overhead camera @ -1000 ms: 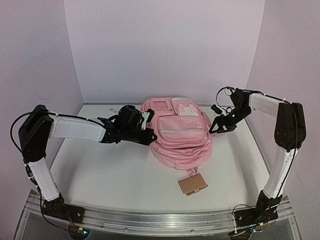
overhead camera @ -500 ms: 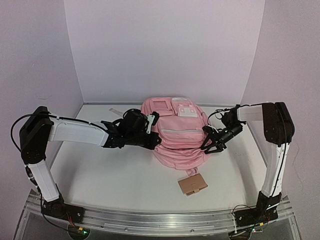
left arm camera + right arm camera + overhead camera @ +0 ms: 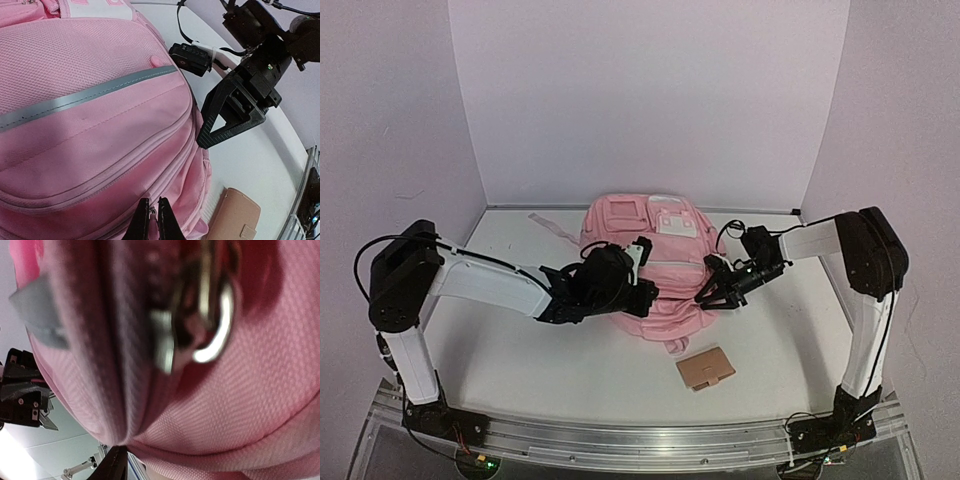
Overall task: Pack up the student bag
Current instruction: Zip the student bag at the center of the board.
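The pink student bag lies flat mid-table, front pockets up, with a grey stripe. My left gripper is at its near edge. In the left wrist view my left gripper is shut on a small zip pull of the bag's lower zip. My right gripper is against the bag's right side, jaws apart. The left wrist view shows one of its fingers touching the bag's side seam. The right wrist view is filled with pink fabric and a blurred metal zip slider; only one finger shows.
A tan wallet with a snap tab lies on the white table in front of the bag and also shows in the left wrist view. A loose pink strap trails off at the bag's far left. Walls enclose the back and sides.
The bag has slid to the left, while my left gripper moved right and nearer along it. My right gripper moved nearer and left along the bag's right side.
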